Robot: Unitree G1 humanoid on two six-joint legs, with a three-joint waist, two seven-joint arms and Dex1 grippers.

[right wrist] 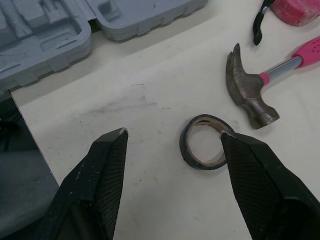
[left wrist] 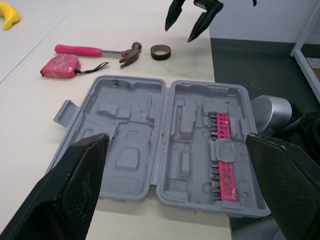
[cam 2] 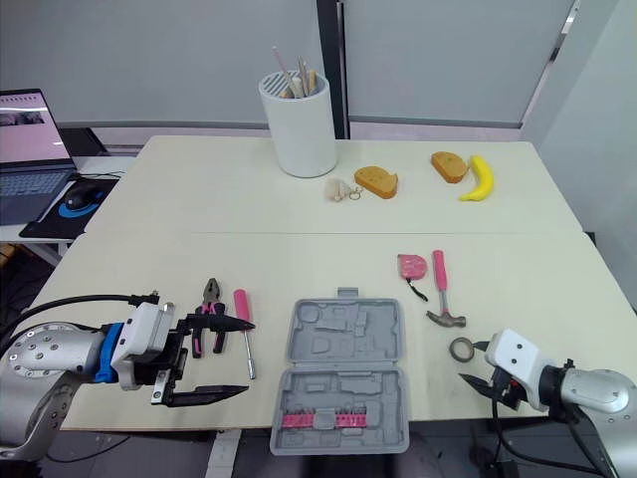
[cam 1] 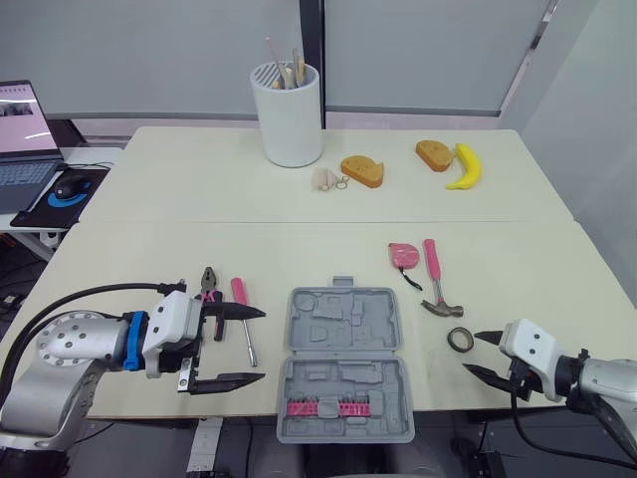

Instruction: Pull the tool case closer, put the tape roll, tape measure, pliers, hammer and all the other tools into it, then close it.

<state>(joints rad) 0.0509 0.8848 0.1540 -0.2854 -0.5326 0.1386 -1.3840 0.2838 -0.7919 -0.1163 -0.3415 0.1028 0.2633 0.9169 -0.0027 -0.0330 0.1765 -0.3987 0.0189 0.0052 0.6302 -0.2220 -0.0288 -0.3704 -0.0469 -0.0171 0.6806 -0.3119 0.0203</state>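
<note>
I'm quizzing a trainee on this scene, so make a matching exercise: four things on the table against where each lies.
Things:
1. tool case
2. tape roll
3. pliers
4. banana

Places:
A. far right part of the table
B. beside the left gripper
C. lying open at the front edge
D. just ahead of the right gripper

Pairs: 1-C, 2-D, 3-B, 4-A

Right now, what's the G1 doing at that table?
Packing tools, with nothing packed yet. The grey tool case lies open at the near table edge, holding just a pink bit strip. The left gripper is open and empty beside the case, with the pliers and a pink-handled screwdriver on the table by it. The right gripper is open close to the tape roll, not gripping it. The hammer and tape measure lie right of the case.
</note>
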